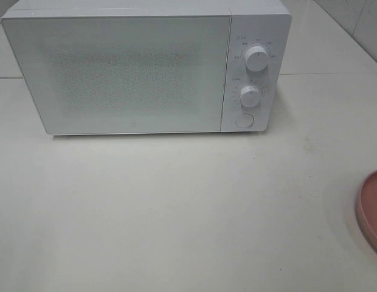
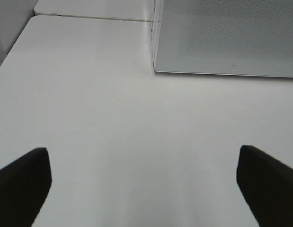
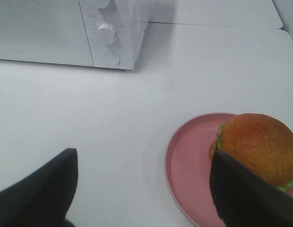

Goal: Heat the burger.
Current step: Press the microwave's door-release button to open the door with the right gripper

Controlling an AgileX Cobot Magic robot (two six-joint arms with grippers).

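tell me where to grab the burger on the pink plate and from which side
Probably grip the burger across its round sides, at mid-height, with the open right gripper coming down from above. It stands upright on the plate, its domed top offers no hold, and the plate beneath blocks a low sideways approach.

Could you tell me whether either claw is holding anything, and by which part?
Nothing is held. The left claw and right claw are both open; the burger sits free on the pink plate.
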